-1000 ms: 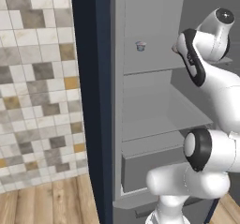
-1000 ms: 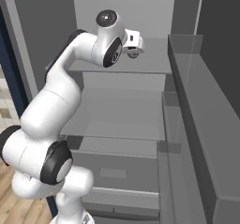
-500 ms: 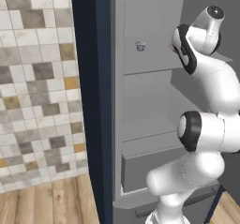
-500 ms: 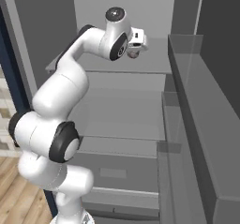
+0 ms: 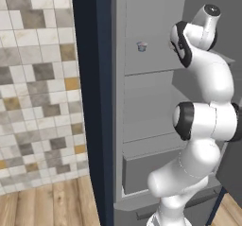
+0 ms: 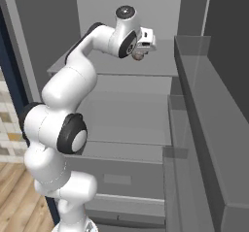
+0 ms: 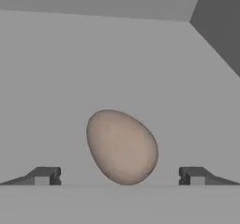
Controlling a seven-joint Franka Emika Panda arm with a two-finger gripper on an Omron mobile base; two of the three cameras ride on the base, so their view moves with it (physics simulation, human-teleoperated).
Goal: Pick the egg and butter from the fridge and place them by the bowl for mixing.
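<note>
The egg, a brownish-tan oval, lies on the grey upper shelf of the fridge. My gripper is open, one dark fingertip on each side of the egg and well apart from it. From the right base view the egg shows as a small tan spot just under my white hand, deep inside the fridge. The butter and the bowl are out of view.
A small pale bluish-grey cup stands at the left of the same upper shelf. A wide drawer sits low in the fridge. The open door's shelves run along the right. A dark navy side panel and a tiled wall lie to the left.
My arm has reached deeper into the fridge, and the hand has shifted slightly right over the upper shelf. The jaws stay wide.
</note>
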